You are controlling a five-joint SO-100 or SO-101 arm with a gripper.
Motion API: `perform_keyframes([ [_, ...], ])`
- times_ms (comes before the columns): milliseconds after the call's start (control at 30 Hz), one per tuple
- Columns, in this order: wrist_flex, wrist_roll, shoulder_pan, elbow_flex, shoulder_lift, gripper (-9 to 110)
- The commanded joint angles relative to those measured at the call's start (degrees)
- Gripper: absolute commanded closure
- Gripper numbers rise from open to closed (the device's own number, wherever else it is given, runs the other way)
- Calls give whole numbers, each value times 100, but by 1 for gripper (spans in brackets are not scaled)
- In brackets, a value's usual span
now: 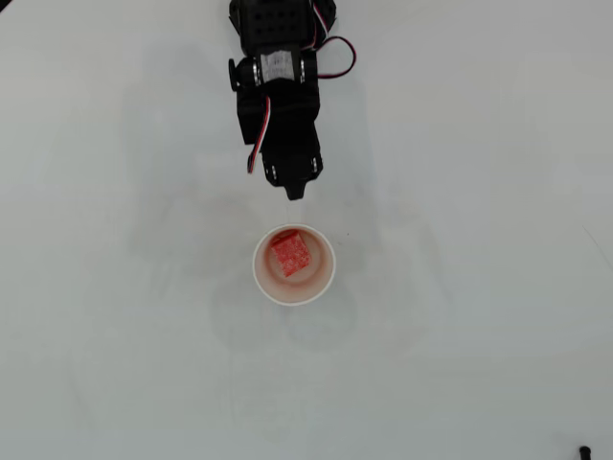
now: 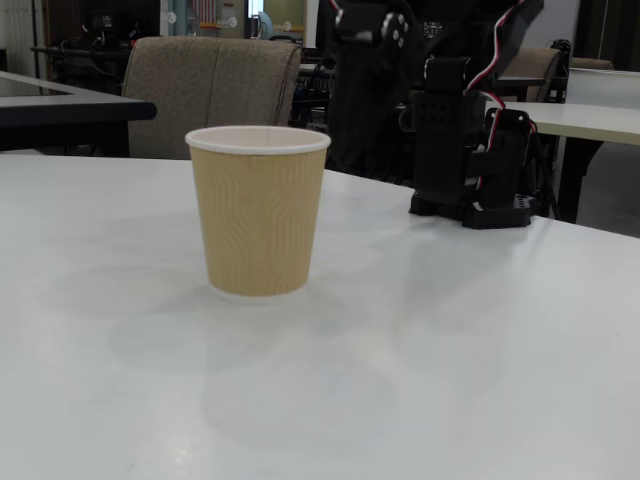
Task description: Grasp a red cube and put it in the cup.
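Cube in cup, gripper clear above it.

Overhead view: the red cube (image 1: 290,254) sits at the bottom of the cup (image 1: 329,270), slightly toward the top of its floor, nothing else inside. Gripper (image 1: 295,191) is just above the cup rim in frame, apart from it, tip pointing down-frame at the cup; jaws look pinched together, holding nothing. Fixed view: cup (image 2: 259,223) upright on the table (image 2: 450,360), contents hidden by its wall. Placement looks done; only a retreat seems left.
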Motion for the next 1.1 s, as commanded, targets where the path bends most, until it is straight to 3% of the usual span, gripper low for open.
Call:
perform_keyframes([
  [0, 193, -18, 141, 272, 650, 101],
  [567, 1441, -97, 185, 1310, 2364, 101],
  [1067, 1819, -281, 9, 2013, 2540, 101],
])
